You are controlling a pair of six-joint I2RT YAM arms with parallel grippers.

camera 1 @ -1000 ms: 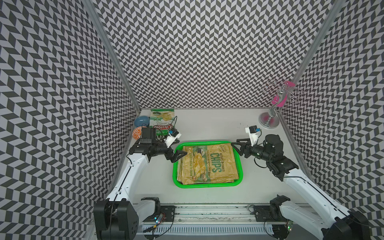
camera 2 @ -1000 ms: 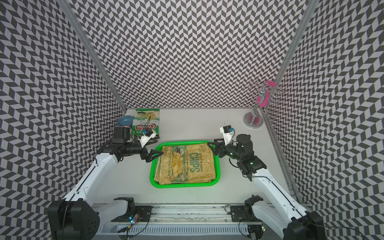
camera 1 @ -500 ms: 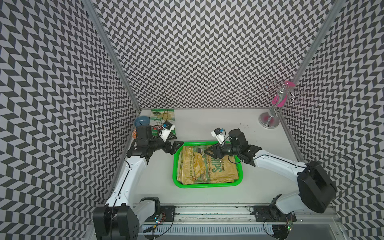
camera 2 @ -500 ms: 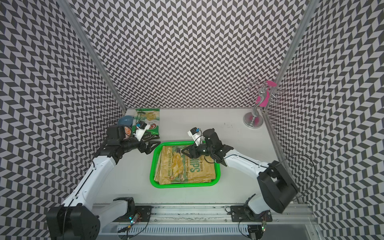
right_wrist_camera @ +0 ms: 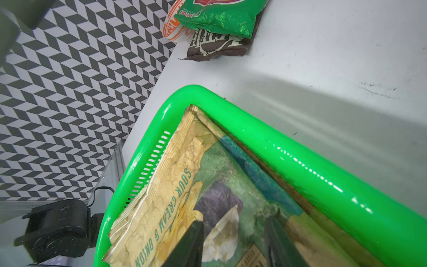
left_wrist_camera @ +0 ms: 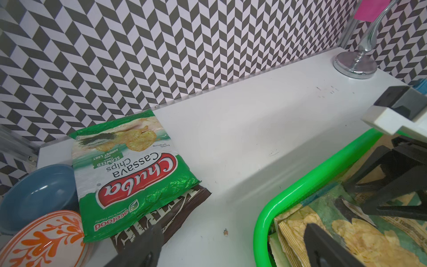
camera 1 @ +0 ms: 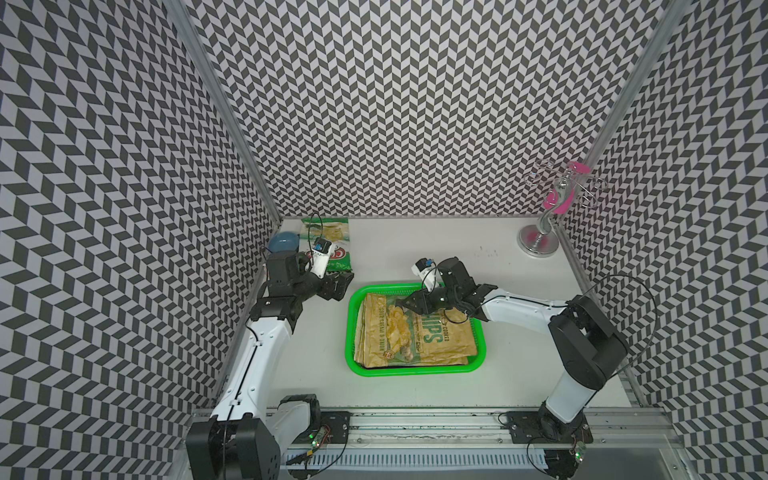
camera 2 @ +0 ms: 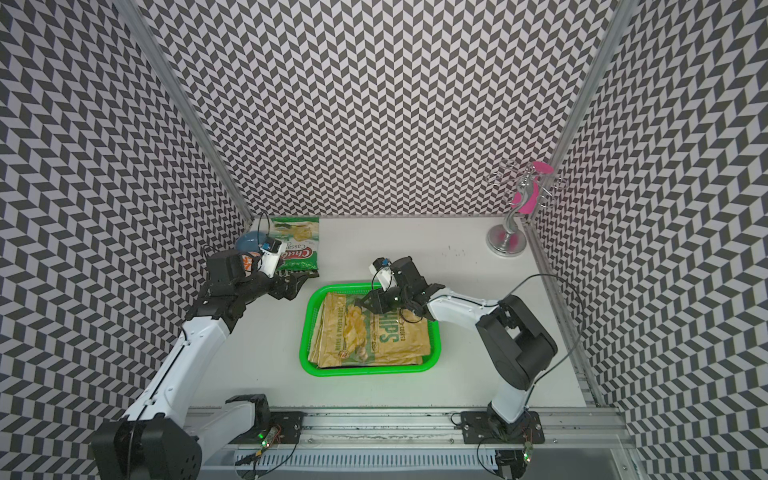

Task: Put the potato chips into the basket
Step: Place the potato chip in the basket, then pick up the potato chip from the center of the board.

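1. The green basket (camera 1: 415, 371) sat near the middle of the worktop (camera 1: 415, 249), holding a stack of kraft CHIPS bags (camera 1: 415, 340).
2. The right gripper (camera 1: 407, 309) hung over the middle of the stack's far edge, jaws partly apart, clasping nothing.
3. The Chuba cassava chips bag (left_wrist_camera: 129, 171) lay in the far-left corner, overlapping a brown Kettle bag (left_wrist_camera: 166, 215), beside a blue bowl (left_wrist_camera: 39, 196) and an orange-patterned bowl (left_wrist_camera: 46, 240).
4. The left gripper (camera 1: 343, 286) stood spread wide and empty, just by the Kettle bag.
5. A chrome stand (camera 1: 538, 241) occupied the far-right corner.
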